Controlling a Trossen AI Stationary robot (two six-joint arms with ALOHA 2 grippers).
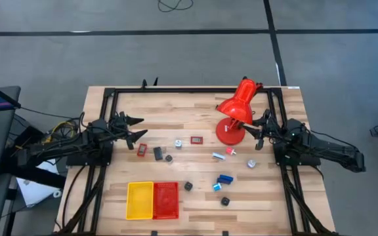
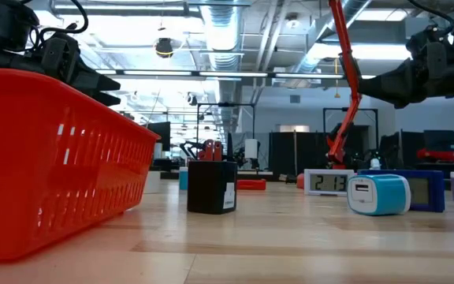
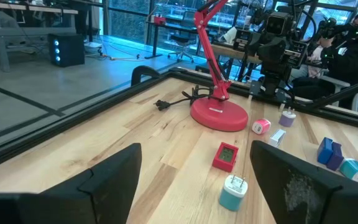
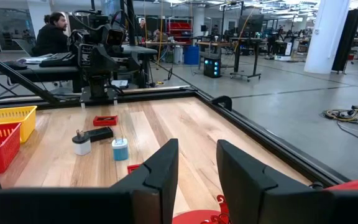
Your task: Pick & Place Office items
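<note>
The office items lie scattered on the wooden table's middle: a red block [image 1: 142,149], a black piece [image 1: 157,153], a silver one [image 1: 178,143], a red square [image 1: 196,139], a pink piece [image 1: 230,151], a blue block [image 1: 225,178] and several more. My left gripper [image 1: 140,128] hovers level at the table's left, open, nothing between its fingers [image 3: 117,174]. My right gripper [image 1: 253,130] hovers level at the right, just beside the red lamp's base [image 1: 230,133]. Its fingers [image 4: 160,171] stand a narrow gap apart, with nothing between them.
The red desk lamp [image 1: 238,108] stands at the far right, its base under and before my right gripper. A yellow tray [image 1: 140,200] and a red tray [image 1: 165,200] sit side by side at the near edge. A black frame rail [image 1: 195,90] borders the table. A person sits beyond the table [image 4: 51,34].
</note>
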